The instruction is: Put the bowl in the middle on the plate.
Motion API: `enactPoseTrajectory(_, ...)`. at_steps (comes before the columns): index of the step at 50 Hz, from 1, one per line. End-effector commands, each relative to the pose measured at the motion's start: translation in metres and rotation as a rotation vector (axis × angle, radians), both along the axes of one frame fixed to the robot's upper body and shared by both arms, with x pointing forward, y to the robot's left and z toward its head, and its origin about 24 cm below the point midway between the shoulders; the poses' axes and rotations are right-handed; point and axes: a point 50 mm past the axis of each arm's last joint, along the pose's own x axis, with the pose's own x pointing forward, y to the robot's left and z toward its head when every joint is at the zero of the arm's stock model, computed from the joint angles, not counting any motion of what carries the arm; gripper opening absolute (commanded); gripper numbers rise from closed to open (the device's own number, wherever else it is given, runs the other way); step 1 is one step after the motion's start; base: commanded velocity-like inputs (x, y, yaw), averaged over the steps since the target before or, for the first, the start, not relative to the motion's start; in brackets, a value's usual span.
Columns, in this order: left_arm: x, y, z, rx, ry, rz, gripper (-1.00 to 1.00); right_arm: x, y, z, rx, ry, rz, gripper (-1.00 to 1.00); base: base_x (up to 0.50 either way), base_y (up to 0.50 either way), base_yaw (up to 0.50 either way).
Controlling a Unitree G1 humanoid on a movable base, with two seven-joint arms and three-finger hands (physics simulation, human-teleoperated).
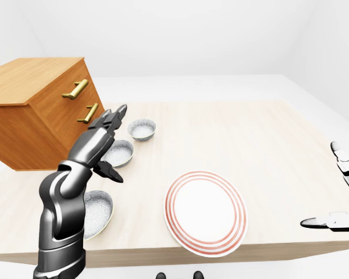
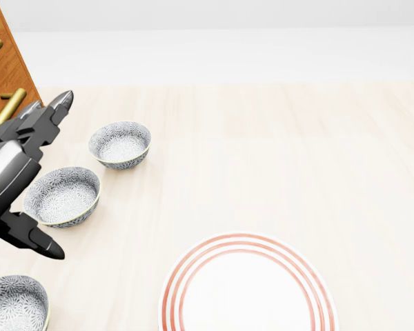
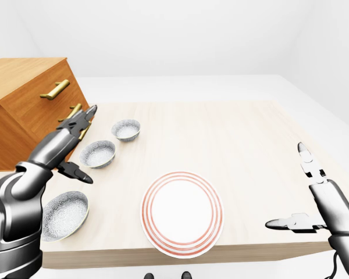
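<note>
Three patterned grey bowls stand in a row at the left of the table. The middle bowl (image 2: 62, 196) lies between the upper bowl (image 2: 121, 144) and the lower bowl (image 2: 14, 305). A white plate (image 2: 247, 289) with red rings sits at the bottom centre. My left hand (image 2: 24, 179) is open, raised just left of the middle bowl, with long fingers (image 2: 52, 114) pointing up and the thumb (image 2: 31, 238) below; it holds nothing. In the right-eye view, my right hand (image 3: 305, 189) is open at the table's right edge, far from the bowls.
A wooden drawer cabinet (image 1: 38, 107) with brass handles (image 1: 75, 89) stands at the table's upper left, close behind my left hand. The light wooden table (image 1: 232, 133) ends just below the plate and at the right by my right hand.
</note>
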Motion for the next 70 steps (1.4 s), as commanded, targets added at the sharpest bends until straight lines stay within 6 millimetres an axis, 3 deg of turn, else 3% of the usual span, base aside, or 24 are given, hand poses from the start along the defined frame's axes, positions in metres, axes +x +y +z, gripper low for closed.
enactPoseTrajectory(1,0.004,-0.001,0.004,0.056,-0.001,0.0,1.0,0.0,0.0,0.0,0.0,-0.001,0.0,1.0,0.0,0.0,0.0)
enactPoseTrajectory(39,0.025,-0.014,-0.002,0.201,-0.051,0.036,1.0,0.0,0.0,0.002,-0.007,-0.005,0.001,1.0,0.0,0.0,0.0)
enactPoseTrajectory(70,0.033,-0.005,-0.01,0.392,-0.07,0.162,1.0,0.0,0.0,0.002,-0.009,-0.007,0.001,1.0,0.0,0.0,0.0)
